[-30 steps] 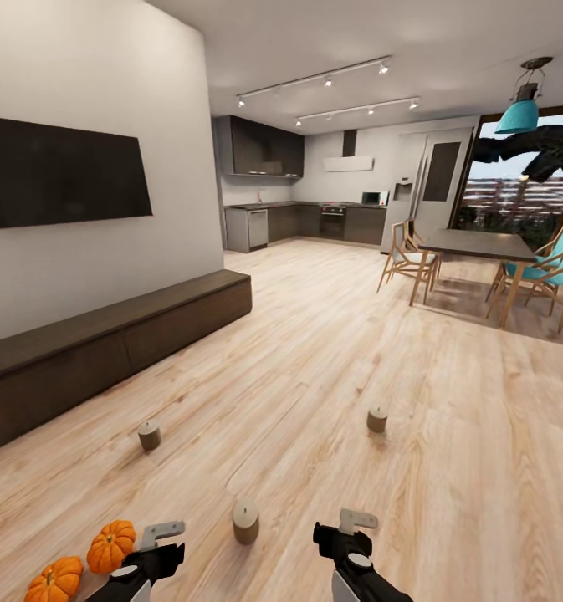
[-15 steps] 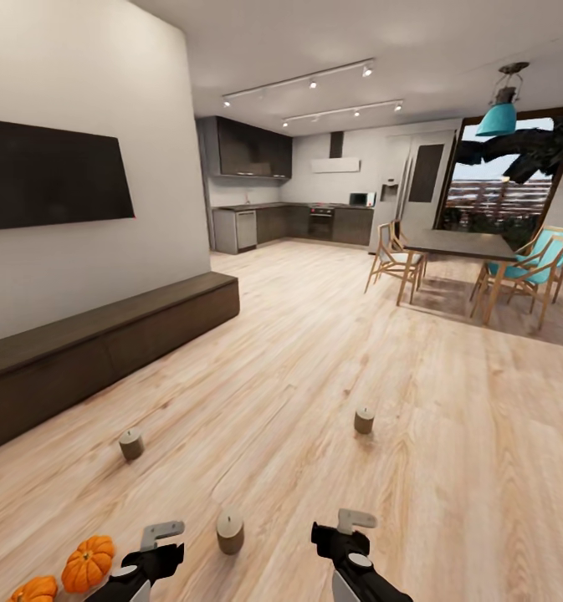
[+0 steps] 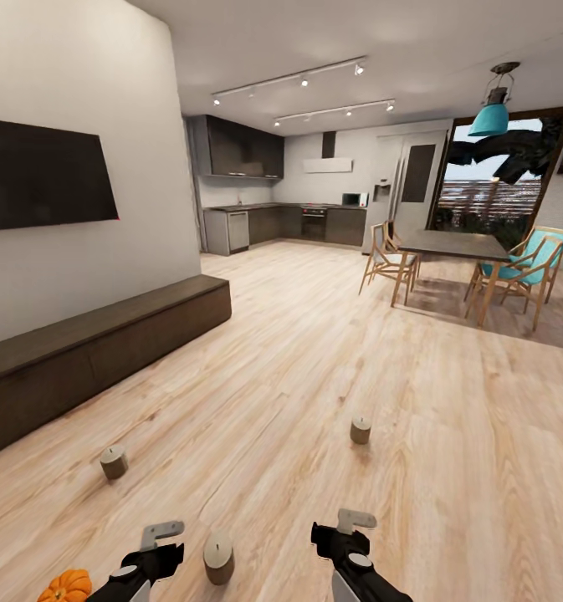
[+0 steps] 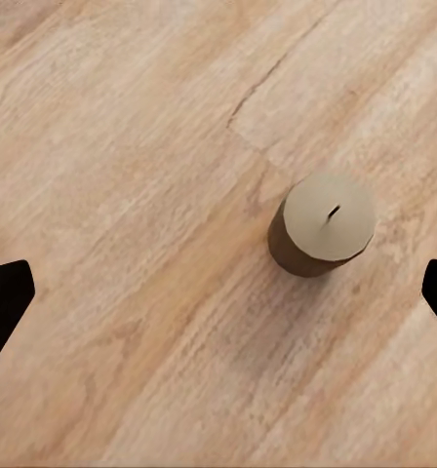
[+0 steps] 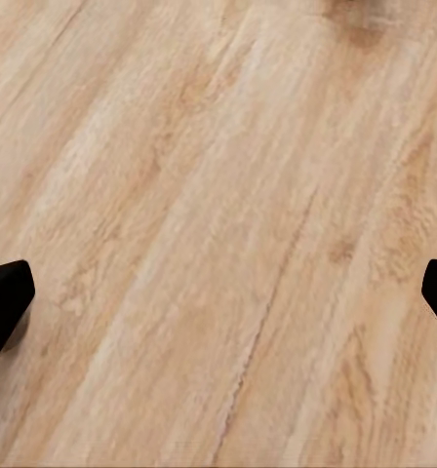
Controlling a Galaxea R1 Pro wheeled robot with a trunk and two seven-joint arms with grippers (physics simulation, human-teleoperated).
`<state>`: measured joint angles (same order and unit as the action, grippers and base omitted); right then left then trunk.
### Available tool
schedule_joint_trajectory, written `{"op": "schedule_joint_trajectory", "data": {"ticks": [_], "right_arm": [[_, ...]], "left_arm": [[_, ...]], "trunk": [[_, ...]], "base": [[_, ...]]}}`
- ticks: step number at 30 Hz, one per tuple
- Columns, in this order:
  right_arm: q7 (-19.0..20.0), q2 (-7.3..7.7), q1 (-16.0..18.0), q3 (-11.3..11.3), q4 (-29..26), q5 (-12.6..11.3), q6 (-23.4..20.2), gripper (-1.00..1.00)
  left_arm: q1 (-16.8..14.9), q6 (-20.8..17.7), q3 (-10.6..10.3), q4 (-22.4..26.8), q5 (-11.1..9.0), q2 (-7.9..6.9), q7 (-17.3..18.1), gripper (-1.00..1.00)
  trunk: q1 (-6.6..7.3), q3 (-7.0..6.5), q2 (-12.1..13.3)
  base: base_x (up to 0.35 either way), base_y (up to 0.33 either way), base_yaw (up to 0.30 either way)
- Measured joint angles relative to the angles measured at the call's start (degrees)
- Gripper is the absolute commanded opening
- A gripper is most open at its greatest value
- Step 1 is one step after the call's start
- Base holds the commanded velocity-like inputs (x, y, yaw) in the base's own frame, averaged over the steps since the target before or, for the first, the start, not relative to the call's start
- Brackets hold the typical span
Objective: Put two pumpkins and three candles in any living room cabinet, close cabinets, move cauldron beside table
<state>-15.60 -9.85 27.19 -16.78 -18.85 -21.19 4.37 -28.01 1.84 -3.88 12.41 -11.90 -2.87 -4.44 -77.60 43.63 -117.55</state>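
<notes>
On the pale wood-plank floor (image 3: pixel 331 351) of an open living room stand three short beige candles, well apart from one another: one near the left gripper (image 3: pixel 160 548), between the two arms (image 3: pixel 218 558), one further left (image 3: pixel 114 461) toward the cabinet, and one ahead to the right (image 3: pixel 360 431). At the lower left edge of the head view sits an orange pumpkin (image 3: pixel 65 586), partly cut off, just beside the left arm. Along the left wall runs the long, low dark-brown cabinet (image 3: pixel 97 351), both fronts shut, beneath a black wall-mounted television (image 3: pixel 43 173). Far across the room are a dining table (image 3: pixel 451 247) with wooden chairs (image 3: pixel 386 261), a teal pendant lamp (image 3: pixel 490 119) and grey kitchen units (image 3: pixel 285 224).

Both arms hang low over the floor. The left wrist view shows the nearest candle upright between the dark fingertips (image 4: pixel 4 302), which stand wide apart at the picture's edges, touching nothing. The right gripper (image 3: pixel 341 531) is likewise spread wide, its fingertips (image 5: pixel 4 297) at the edges over bare planks, holding nothing.
</notes>
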Motion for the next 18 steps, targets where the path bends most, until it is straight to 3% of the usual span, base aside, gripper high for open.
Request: {"op": "schedule_joint_trajectory", "data": {"ticks": [11, 18], "right_arm": [[-0.01, -0.02, 0.01, -0.05, 0.01, 0.0, 0.01, 1.0], [0.0, -0.02, 0.0, -0.01, 0.0, 0.0, 0.0, 1.0]], "left_arm": [[0.01, 0.0, 0.0, 0.01, -0.01, 0.0, 0.01, 1.0], [0.0, 0.0, 0.0, 0.0, 0.0, 0.0, 0.0, 1.0]], "trunk": [[-0.01, 0.0, 0.0], [-0.02, 0.0, 0.0]], "base": [[0.233, -0.102, -0.011], [0.061, -0.037, -0.055]]}}
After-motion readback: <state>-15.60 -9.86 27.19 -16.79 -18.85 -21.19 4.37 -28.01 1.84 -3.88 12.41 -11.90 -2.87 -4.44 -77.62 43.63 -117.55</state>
